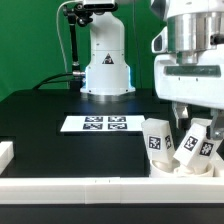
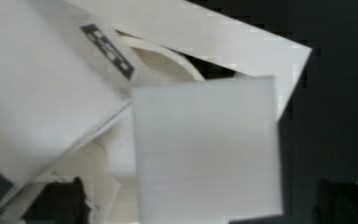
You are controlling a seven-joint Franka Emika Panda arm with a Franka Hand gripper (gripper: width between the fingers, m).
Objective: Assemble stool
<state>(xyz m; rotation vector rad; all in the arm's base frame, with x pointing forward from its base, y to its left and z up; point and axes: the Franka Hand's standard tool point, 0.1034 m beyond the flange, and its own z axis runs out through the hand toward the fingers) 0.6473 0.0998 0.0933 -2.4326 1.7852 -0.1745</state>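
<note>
Fitting legs into the stool seat (image 1: 185, 170) at the table's (image 1: 60, 105) front corner.
Gripper (image 1: 190, 118) spread above an upright leg (image 1: 158, 140), holding nothing; next likely fetching another leg.

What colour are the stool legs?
White, with black-and-white square tags; the stool legs show best in the exterior view.

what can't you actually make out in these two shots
- Round seat, exterior view: mostly hidden behind the legs and the white border rail.
- Jaws, exterior view: close to the legs, so contact is unclear.
- Wrist view: blurred white legs fill much of the frame, tag unreadable.
- Arm, exterior view: cut off by the top edge.
</note>
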